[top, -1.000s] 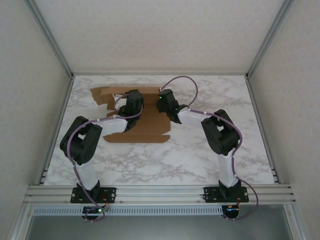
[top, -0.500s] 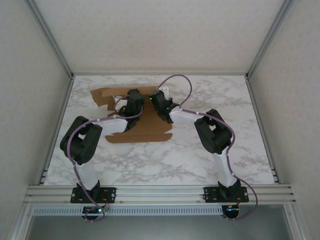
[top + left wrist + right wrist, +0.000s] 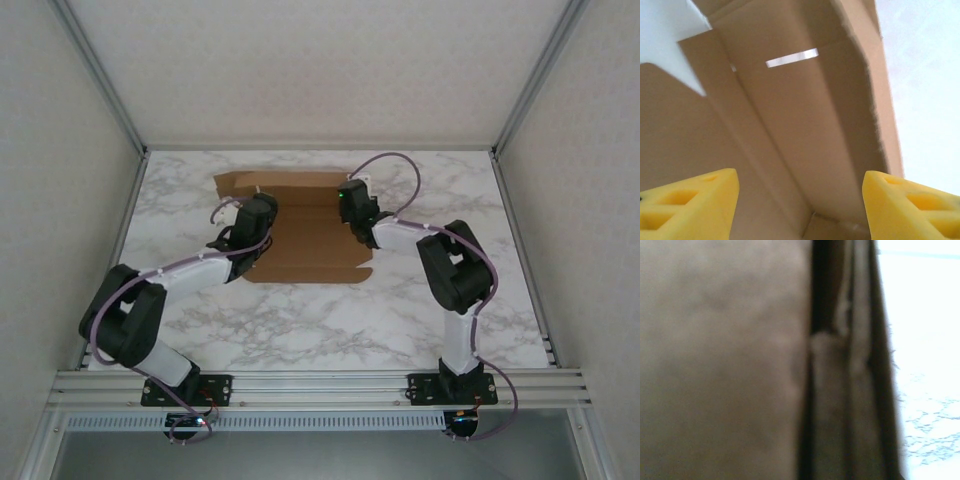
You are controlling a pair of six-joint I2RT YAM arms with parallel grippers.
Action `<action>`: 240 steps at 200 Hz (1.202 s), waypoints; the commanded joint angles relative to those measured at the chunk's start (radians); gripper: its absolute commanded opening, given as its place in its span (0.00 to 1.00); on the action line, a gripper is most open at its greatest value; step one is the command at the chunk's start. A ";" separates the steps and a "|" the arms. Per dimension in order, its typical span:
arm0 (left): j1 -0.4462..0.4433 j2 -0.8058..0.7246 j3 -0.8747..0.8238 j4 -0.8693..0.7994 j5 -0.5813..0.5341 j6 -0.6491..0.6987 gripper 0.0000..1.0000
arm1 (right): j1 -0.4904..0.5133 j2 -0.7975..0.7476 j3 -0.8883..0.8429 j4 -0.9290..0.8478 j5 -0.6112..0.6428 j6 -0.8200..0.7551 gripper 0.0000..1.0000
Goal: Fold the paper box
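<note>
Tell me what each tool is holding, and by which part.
Left tool: nothing; its jaws stand open over the box. Right tool: at the box's right edge, but whether it grips there cannot be told.

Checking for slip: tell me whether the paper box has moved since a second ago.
Yes. The paper box slid right, away from the left frame rail.

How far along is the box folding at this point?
Done: little; the box lies mostly flat on the table, with one side panel that looks bent up in the left wrist view. In hand: the left gripper is open over that panel, the right gripper at the box's right edge, its grip unclear. Left: raising walls and closing the lid.
</note>
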 commanded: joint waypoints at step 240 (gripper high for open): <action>0.275 -0.082 0.335 -0.592 0.658 0.809 0.62 | -0.039 -0.109 -0.159 -0.057 -0.196 -0.168 0.00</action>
